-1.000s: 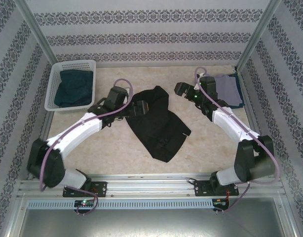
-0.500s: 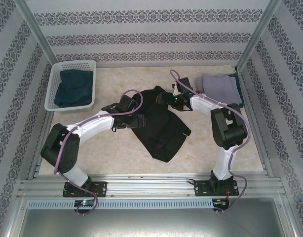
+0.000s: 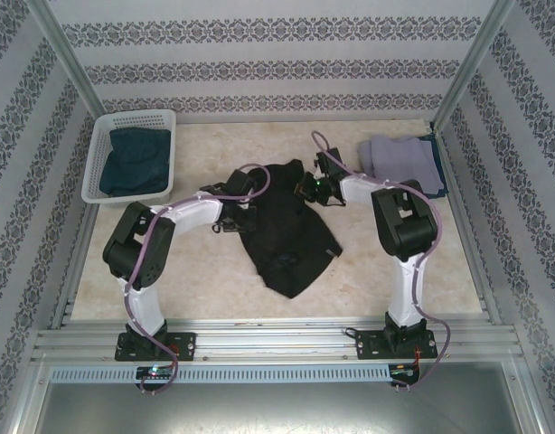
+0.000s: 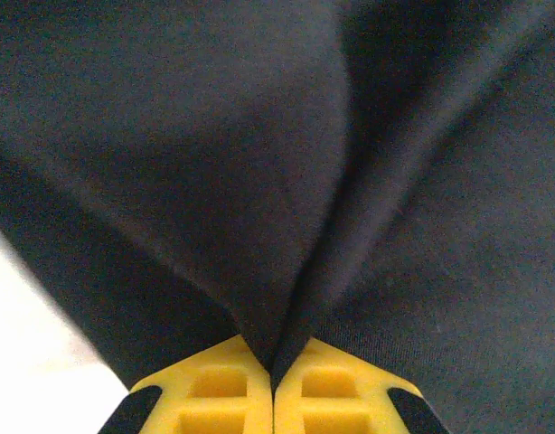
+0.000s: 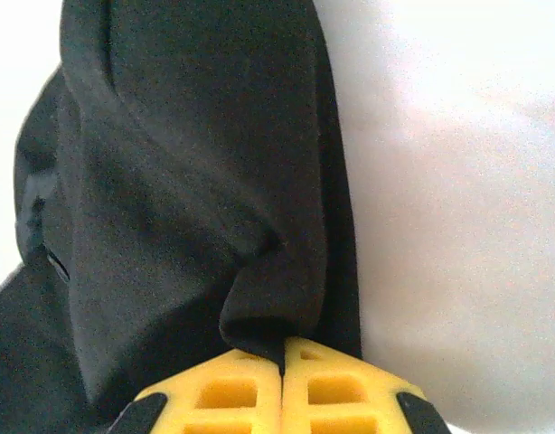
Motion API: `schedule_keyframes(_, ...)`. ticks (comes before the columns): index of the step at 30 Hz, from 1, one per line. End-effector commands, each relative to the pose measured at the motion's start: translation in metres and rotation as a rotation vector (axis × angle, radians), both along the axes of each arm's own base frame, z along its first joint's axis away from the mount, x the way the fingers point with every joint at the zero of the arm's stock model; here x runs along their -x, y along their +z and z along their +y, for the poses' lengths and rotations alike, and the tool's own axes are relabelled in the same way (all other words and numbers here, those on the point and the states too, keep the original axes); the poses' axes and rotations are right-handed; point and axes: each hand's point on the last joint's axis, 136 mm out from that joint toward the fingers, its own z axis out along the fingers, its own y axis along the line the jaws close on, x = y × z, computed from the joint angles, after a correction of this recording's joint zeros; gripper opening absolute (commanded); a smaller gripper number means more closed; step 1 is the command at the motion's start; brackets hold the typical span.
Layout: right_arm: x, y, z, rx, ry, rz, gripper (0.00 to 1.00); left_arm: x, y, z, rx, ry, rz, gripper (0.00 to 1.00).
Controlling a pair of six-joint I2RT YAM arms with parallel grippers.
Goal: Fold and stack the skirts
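The black skirt (image 3: 286, 231) lies spread at the table's middle, crumpled toward its far end. My left gripper (image 3: 244, 210) is shut on its left edge, and black cloth (image 4: 286, 181) rises in a pinched fold from the yellow fingers (image 4: 214, 398). My right gripper (image 3: 305, 188) is shut on the skirt's far right edge, where a rolled fold of black skirt (image 5: 205, 199) sits between its fingers (image 5: 341, 389). A lavender-grey skirt (image 3: 402, 161) lies folded at the far right over a dark blue one (image 3: 437, 172). Another dark blue skirt (image 3: 133, 161) rests in the basket.
The white lattice basket (image 3: 104, 131) stands at the far left corner. Patterned walls and metal posts close in the table on three sides. Bare tabletop (image 3: 196, 262) shows in front of the black skirt.
Both grippers have moved inward onto the black skirt and shut on its edges. The skirt has bunched and shifted slightly left. Both arms have come down, their elbows swung inward.
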Motion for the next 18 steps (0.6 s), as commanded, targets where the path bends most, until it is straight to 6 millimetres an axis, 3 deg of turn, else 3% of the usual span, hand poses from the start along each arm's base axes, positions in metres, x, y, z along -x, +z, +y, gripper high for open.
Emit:
schedule_keyframes(1, 0.006, 0.064, 0.012, -0.128, -0.175, -0.179, 0.0, -0.036, 0.039, 0.036, -0.12, 0.0, -0.122, 0.0)
schedule_keyframes(3, 0.027, 0.071, 0.022, -0.172, -0.252, -0.226, 0.12, -0.06, 0.056, 0.043, -0.168, -0.003, -0.168, 0.0)
schedule_keyframes(6, 0.045, 0.082, 0.039, -0.164, -0.209, -0.256, 0.51, -0.088, 0.083, 0.044, -0.206, -0.028, -0.218, 0.0)
schedule_keyframes(8, 0.05, 0.082, 0.016, -0.04, -0.225, -0.242, 0.63, -0.089, 0.093, 0.043, -0.199, -0.048, -0.24, 0.0)
schedule_keyframes(11, 0.056, 0.078, -0.044, 0.127, -0.332, -0.212, 0.75, -0.074, 0.089, 0.041, -0.158, -0.066, -0.25, 0.06)
schedule_keyframes(13, 0.058, 0.074, -0.073, 0.152, -0.372, -0.19, 0.8, -0.062, 0.085, 0.043, -0.135, -0.059, -0.238, 0.06)
schedule_keyframes(15, 0.057, 0.069, -0.088, 0.124, -0.366, -0.169, 0.82, -0.053, 0.083, 0.046, -0.126, -0.046, -0.225, 0.06)
schedule_keyframes(16, 0.055, 0.067, -0.091, 0.107, -0.344, -0.163, 0.86, -0.049, 0.084, 0.047, -0.122, -0.04, -0.223, 0.1)
schedule_keyframes(17, 0.054, 0.066, -0.093, 0.092, -0.311, -0.16, 0.87, -0.045, 0.084, 0.048, -0.116, -0.037, -0.221, 0.2)
schedule_keyframes(18, 0.053, 0.064, -0.097, 0.088, -0.294, -0.151, 0.87, -0.043, 0.085, 0.05, -0.117, -0.031, -0.219, 0.39)
